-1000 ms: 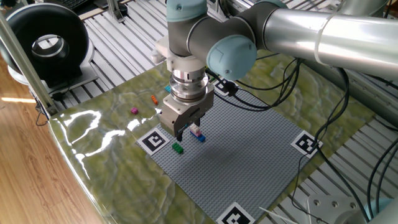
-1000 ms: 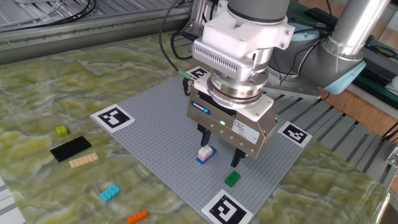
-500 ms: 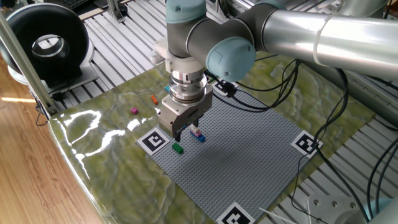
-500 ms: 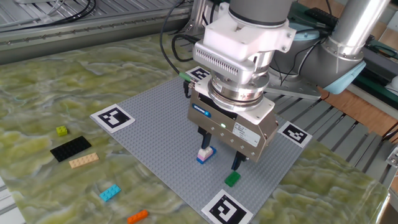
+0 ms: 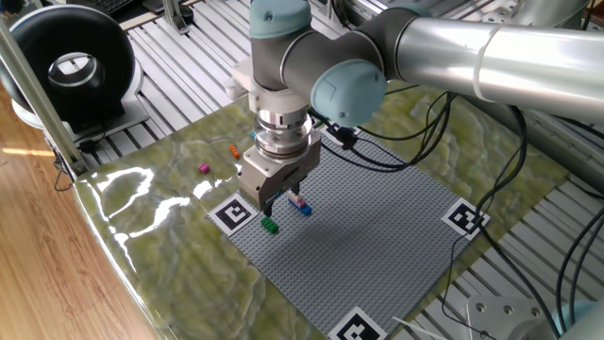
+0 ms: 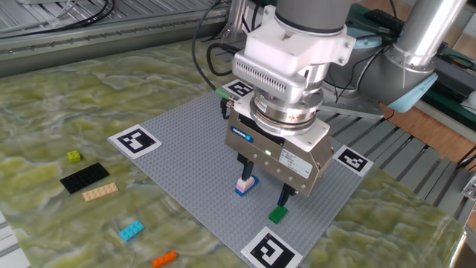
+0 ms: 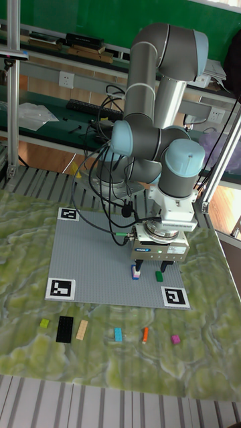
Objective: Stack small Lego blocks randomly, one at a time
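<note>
My gripper (image 6: 264,184) hangs open and empty low over the grey baseplate (image 6: 182,145). One finger (image 6: 244,168) stands right beside a small stack, a pink brick on a blue one (image 6: 245,185). The other finger (image 6: 284,197) is just above a green brick (image 6: 277,214) near the plate's edge. In the one fixed view the gripper (image 5: 268,202) sits between the stack (image 5: 300,203) and the green brick (image 5: 270,225). The tall fixed view shows the gripper (image 7: 150,267), the stack (image 7: 136,271) and the green brick (image 7: 159,275).
Loose bricks lie on the mat off the plate: cyan (image 6: 131,231), orange (image 6: 165,258), lime (image 6: 74,156), tan (image 6: 100,192), a black plate (image 6: 84,178), and magenta (image 7: 175,339). Marker tags (image 6: 134,140) sit at the baseplate's corners. Cables trail behind the arm.
The gripper has drifted slightly towards the green brick. It stays open, and the bricks have not moved.
</note>
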Controlling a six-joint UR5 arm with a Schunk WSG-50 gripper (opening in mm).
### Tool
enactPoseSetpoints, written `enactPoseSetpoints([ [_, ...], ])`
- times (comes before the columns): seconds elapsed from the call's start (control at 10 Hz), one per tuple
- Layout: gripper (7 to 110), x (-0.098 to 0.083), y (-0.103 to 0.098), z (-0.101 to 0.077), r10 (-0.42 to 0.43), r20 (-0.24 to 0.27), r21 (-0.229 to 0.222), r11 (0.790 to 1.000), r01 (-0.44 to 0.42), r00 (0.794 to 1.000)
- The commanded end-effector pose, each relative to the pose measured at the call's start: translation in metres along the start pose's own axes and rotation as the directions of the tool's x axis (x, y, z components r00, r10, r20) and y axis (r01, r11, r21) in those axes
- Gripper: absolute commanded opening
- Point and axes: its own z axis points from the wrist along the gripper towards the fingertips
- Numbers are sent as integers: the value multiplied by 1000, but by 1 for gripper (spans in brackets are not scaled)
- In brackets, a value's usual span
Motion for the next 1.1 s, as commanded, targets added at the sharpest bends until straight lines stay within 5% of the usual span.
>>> enactPoseSetpoints([
  [0.0, 66, -4, 6, 4, 13, 11, -13, 1000, -13, 1000],
  [0.2, 66, -2, 8, -1, 28, -1, 6, 1000, -28, 1000],
  [0.3, 44, -3, 14, -6, 41, -8, 12, 999, -40, 999],
  [1.0, 44, -1, 16, -23, 36, -24, -15, 999, -36, 999],
])
